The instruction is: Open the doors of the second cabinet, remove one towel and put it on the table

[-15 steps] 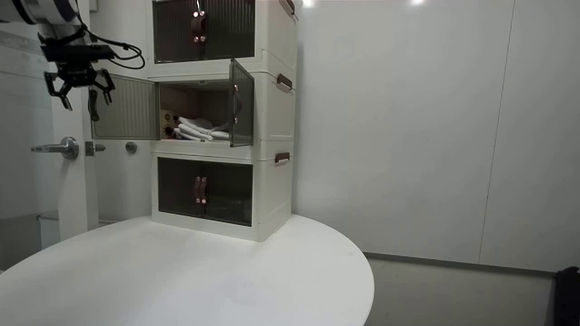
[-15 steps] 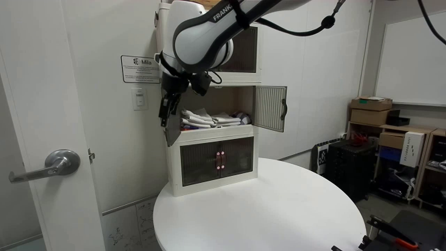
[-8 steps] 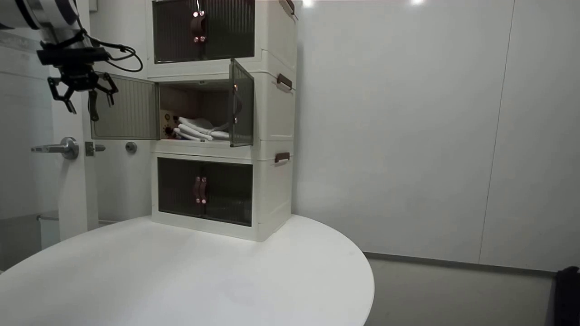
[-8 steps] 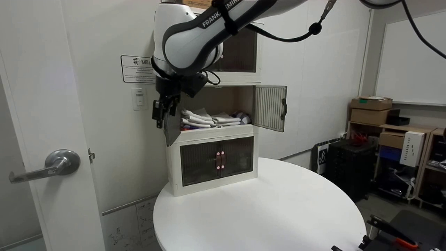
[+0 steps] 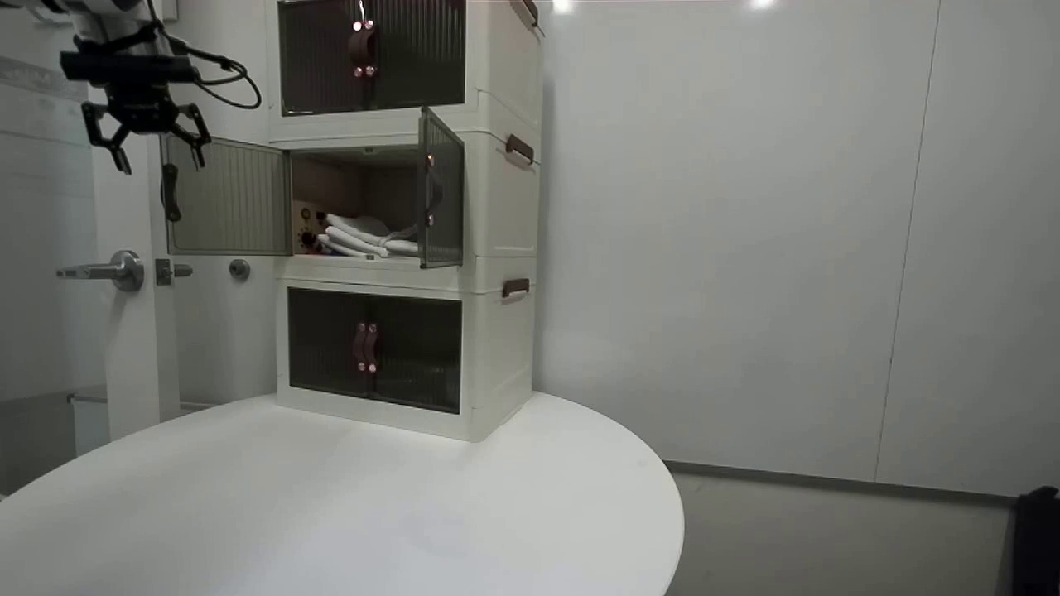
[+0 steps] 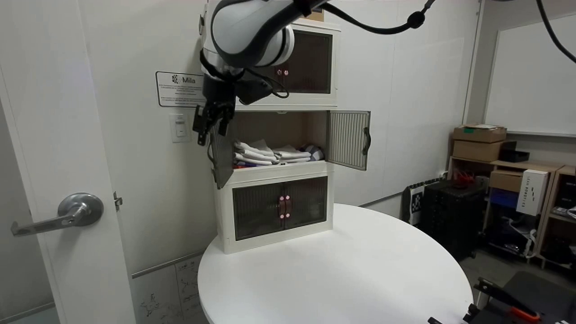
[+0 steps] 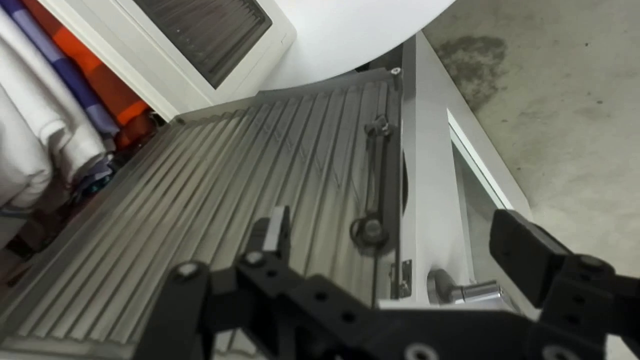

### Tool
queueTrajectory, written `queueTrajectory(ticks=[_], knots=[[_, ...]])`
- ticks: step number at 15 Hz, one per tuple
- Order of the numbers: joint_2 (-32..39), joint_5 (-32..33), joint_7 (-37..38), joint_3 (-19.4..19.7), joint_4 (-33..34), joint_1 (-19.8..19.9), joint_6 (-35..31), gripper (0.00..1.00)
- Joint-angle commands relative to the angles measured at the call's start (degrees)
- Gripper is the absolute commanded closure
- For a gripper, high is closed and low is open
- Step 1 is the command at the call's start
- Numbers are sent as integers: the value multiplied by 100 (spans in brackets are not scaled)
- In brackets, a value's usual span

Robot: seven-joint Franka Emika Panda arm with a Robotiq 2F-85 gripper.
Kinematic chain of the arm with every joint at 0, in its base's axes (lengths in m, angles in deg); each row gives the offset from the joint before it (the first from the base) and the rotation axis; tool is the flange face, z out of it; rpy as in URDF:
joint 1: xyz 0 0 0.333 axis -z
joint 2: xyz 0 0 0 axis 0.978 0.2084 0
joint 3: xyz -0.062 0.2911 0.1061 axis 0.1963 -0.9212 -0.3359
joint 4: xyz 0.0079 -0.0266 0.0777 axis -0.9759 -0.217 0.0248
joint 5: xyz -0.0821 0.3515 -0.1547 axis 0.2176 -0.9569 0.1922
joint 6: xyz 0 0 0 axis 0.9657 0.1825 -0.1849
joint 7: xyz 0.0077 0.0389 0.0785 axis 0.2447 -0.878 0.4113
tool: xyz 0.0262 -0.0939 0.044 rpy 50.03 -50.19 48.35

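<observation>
Pincer (image 5: 161, 162), spread, hangs near the open left door (image 5: 236, 199); right door (image 5: 445, 194) likewise open; folded towels (image 6: 254, 155) lie in cabinet (image 5: 503, 205).

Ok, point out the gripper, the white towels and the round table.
Gripper (image 5: 162, 167), in an exterior view: midway between its fingertips.
White towels (image 6: 255, 155), in an exterior view: the front folds.
Round table (image 6: 342, 274), in an exterior view: bare top.
</observation>
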Motion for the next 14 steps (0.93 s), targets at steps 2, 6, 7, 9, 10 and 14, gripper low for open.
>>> queueTrajectory(ticks=[2,6,7,9,10,14], knots=[[-501,-603,-9,-172,-106,137,-183,0],[-802,-768,326,-132,-143,115,-316,0],[-881,-729,457,-100,-189,110,-389,0],[-1041,-658,763,-44,-307,123,-537,0],[-1149,-631,946,-2,-421,148,-639,0],[-1583,-490,1708,197,-946,311,-1032,0]])
